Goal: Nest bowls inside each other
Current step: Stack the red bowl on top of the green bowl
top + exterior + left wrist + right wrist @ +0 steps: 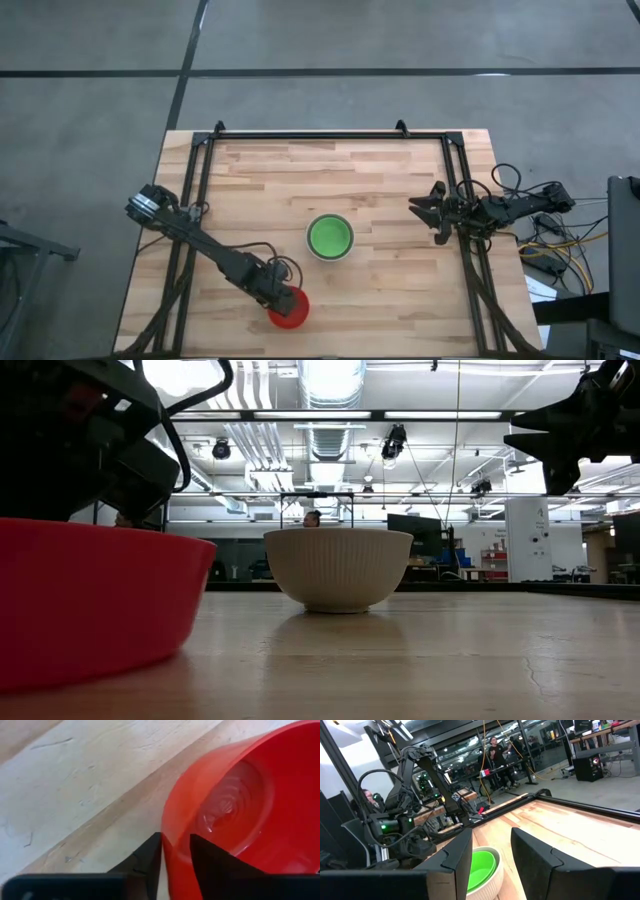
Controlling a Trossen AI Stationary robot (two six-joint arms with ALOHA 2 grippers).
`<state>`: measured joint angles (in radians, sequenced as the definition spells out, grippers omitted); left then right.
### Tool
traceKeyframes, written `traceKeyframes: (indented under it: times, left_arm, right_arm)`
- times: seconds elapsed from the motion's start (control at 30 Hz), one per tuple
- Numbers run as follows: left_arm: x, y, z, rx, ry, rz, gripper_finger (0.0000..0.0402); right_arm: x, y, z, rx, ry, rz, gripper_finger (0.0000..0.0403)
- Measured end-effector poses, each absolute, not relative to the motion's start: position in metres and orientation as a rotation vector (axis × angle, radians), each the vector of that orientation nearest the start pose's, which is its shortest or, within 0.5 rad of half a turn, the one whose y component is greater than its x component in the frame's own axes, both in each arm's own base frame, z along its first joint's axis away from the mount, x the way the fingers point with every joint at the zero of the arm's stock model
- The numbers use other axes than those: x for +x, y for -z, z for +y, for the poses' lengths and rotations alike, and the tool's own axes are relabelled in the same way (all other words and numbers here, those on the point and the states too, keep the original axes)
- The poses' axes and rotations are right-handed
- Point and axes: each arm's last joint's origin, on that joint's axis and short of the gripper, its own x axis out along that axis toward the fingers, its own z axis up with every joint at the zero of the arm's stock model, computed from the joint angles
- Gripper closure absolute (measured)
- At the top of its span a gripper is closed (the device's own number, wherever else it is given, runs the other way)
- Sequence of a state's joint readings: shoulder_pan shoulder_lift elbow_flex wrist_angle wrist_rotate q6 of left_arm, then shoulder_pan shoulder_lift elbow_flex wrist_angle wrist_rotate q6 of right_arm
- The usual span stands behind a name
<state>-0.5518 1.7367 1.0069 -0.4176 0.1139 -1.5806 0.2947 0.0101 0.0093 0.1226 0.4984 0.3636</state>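
A red bowl (294, 313) (90, 600) rests on its base near the table's front edge, left of centre. My left gripper (282, 296) (176, 845) comes down at the bowl's left rim and is closing on it. An off-white ribbed bowl (311, 251) (338, 570) stands at the table's middle with a green bowl (329, 236) (480, 865) nested inside it. My right gripper (425, 210) (492, 855) hovers open by the table's right edge, pointing level toward the middle, with nothing between its fingers. My left gripper has the red bowl's wall at the rim (172, 847) between its two fingers, one finger (150, 855) outside and one (215, 857) inside the bowl. The fingers come from above, slanting down from the table's left. The bowl's base is on the table.
Black frame rails (195, 180) run along the table's left, far and right sides. Bare wood lies between the red bowl and the nested pair, and across the far half of the table. Cables (560, 245) hang off the right side.
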Motion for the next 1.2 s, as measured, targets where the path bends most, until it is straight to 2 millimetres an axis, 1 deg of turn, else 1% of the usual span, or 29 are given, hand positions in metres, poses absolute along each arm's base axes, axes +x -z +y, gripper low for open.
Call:
traceKeyframes:
  times: [0.1, 0.23, 0.27, 0.53, 0.63, 0.73, 0.93, 1.2]
  left_arm:
    - [0.276, -0.157, -0.174, -1.097, -0.417, 1.293, 0.0326]
    - [0.276, -0.158, -0.174, -1.097, -0.416, 1.290, 0.0384]
    - [0.276, -0.158, -0.174, -1.099, -0.416, 1.290, 0.0391]
    - [0.276, -0.159, -0.174, -1.091, -0.406, 1.287, 0.0395]
    - [0.279, -0.163, -0.174, -1.057, -0.375, 1.271, 0.0395]
    - [0.279, -0.172, -0.172, -1.009, -0.368, 1.238, 0.0397]
    - [0.275, -0.195, -0.165, -0.933, -0.386, 1.144, 0.0398]
    - [0.270, -0.222, -0.144, -0.838, -0.388, 1.017, 0.0398]
  right_arm:
    - [0.094, -0.177, 0.014, 0.409, 0.181, -0.149, 0.0271]
    - [0.094, -0.177, 0.014, 0.409, 0.181, -0.149, 0.0271]
    - [0.094, -0.177, 0.014, 0.409, 0.181, -0.149, 0.0271]
    - [0.094, -0.177, 0.014, 0.409, 0.181, -0.149, 0.0271]
    - [0.094, -0.177, 0.014, 0.409, 0.181, -0.149, 0.0271]
    - [0.094, -0.177, 0.014, 0.409, 0.181, -0.148, 0.0271]
    - [0.094, -0.177, 0.014, 0.408, 0.181, -0.148, 0.0271]
    - [0.094, -0.177, 0.014, 0.406, 0.183, -0.141, 0.0271]
